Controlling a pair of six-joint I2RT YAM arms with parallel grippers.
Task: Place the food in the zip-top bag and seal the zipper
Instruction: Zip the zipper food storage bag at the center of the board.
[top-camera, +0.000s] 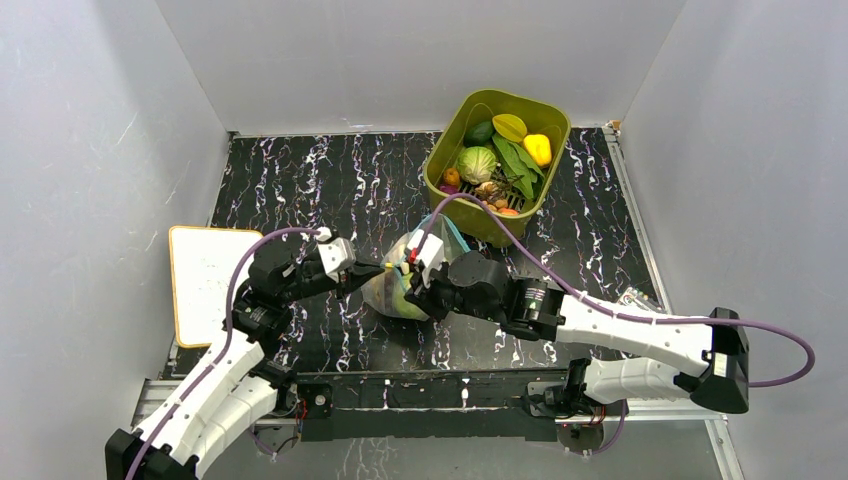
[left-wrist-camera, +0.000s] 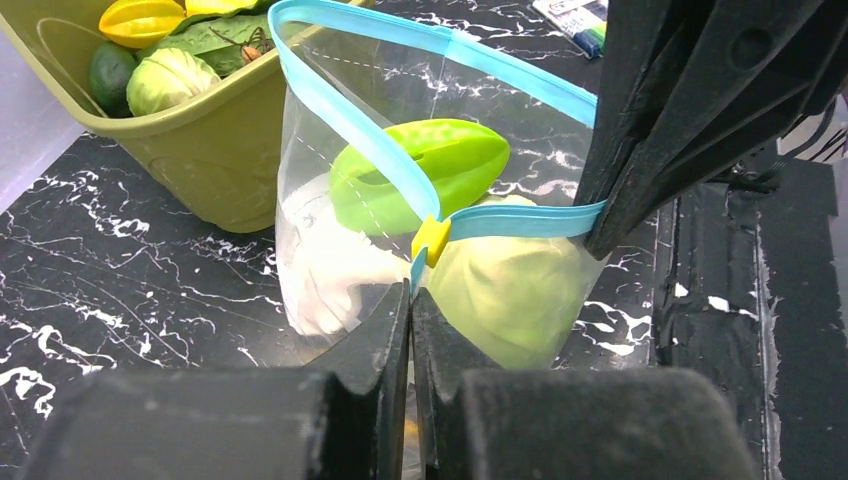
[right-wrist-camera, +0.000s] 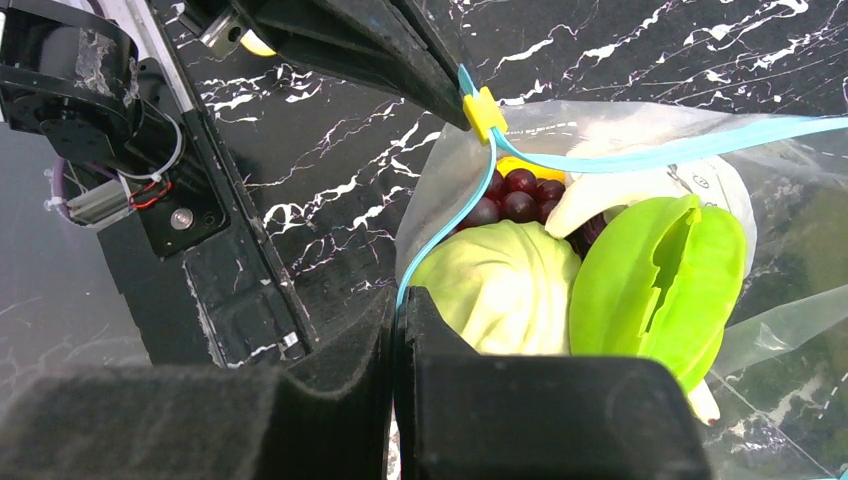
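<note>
**Both tools pinching the zipper at mid-counter**

The zip-top bag (top-camera: 395, 292) is sitting in the middle of the counter (top-camera: 300, 180), squeezed between the two tools. The left tool (left-wrist-camera: 411, 305) is clamping its fingers together on the light blue zipper (left-wrist-camera: 340, 110), just below the yellow slider (left-wrist-camera: 431, 238). The right tool (right-wrist-camera: 398, 305) is gripping the same strip further along, with its fingers pressed shut on it. The mouth between them is gaping open in a loop.

Food is already lying inside the bag: a pale cabbage (right-wrist-camera: 500, 285), a bright green ridged piece (right-wrist-camera: 650, 270) and dark grapes (right-wrist-camera: 520, 190).

Just behind the bag, an olive-green tub (top-camera: 500, 225) is holding more toy produce. A white board (top-camera: 205, 280) is resting at the left edge of the black, white-veined counter. Plain grey walls (top-camera: 100, 120) are enclosing it on three sides.
</note>
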